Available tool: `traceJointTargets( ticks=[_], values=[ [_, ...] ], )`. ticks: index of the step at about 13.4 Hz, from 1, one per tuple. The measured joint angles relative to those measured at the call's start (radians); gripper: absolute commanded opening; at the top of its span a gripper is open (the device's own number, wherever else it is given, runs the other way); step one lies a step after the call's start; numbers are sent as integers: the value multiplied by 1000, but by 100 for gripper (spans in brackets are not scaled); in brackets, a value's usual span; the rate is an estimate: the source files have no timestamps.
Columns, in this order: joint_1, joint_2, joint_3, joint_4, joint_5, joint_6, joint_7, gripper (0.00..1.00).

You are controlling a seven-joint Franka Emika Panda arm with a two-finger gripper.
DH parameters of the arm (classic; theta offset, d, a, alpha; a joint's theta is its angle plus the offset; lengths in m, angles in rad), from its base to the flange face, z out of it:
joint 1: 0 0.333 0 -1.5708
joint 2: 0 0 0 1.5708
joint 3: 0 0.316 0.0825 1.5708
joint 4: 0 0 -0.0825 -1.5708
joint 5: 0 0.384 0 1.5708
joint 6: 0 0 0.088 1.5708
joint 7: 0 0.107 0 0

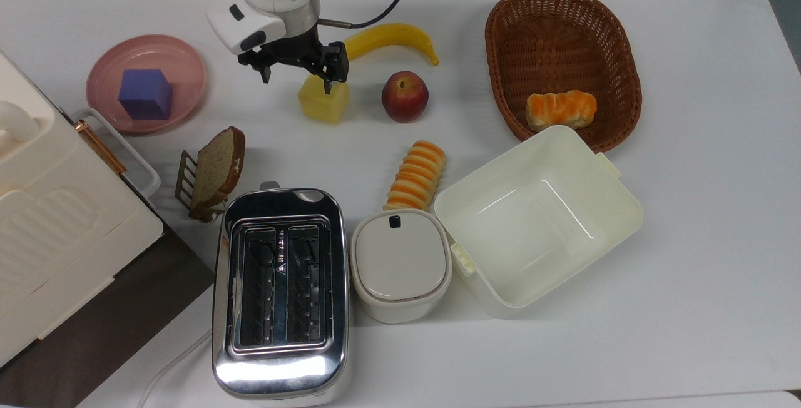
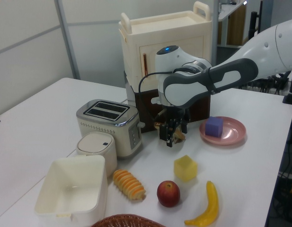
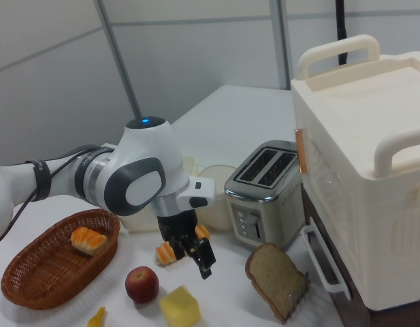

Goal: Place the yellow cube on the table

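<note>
The yellow cube (image 1: 323, 101) rests on the white table (image 1: 688, 270), just left of a red apple in the top view. It also shows in the left view (image 2: 185, 168) and the right view (image 3: 180, 306). My gripper (image 1: 295, 76) is open and holds nothing. It hangs above the yellow cube and slightly to the top view's left, clear of it. The left view puts my gripper (image 2: 174, 136) above and behind the cube, and the right view has the gripper (image 3: 193, 256) just over it.
A pink plate (image 1: 188, 79) with a purple cube (image 1: 145, 93) lies at the top view's left. A banana (image 1: 391, 39), an apple (image 1: 405, 96), a wicker basket (image 1: 500, 32), a white box (image 1: 616, 208), a toaster (image 1: 280, 289) and a bread slice (image 1: 216, 170) surround the spot.
</note>
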Motion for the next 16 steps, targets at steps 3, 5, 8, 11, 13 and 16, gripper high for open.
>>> traceJointTargets(
  ticks=[3,5,8,11,13,16],
  values=[
    [-2,-2,0,13,-1,0,0,100],
    [-15,-20,-3,46,-2,0,0,100],
    [-87,-85,-7,131,-2,-64,0,100],
    [-93,-109,-4,234,0,-257,0,100],
    [-83,-113,21,251,1,-305,1,100],
    [-80,-113,34,251,1,-308,2,100]
  ],
)
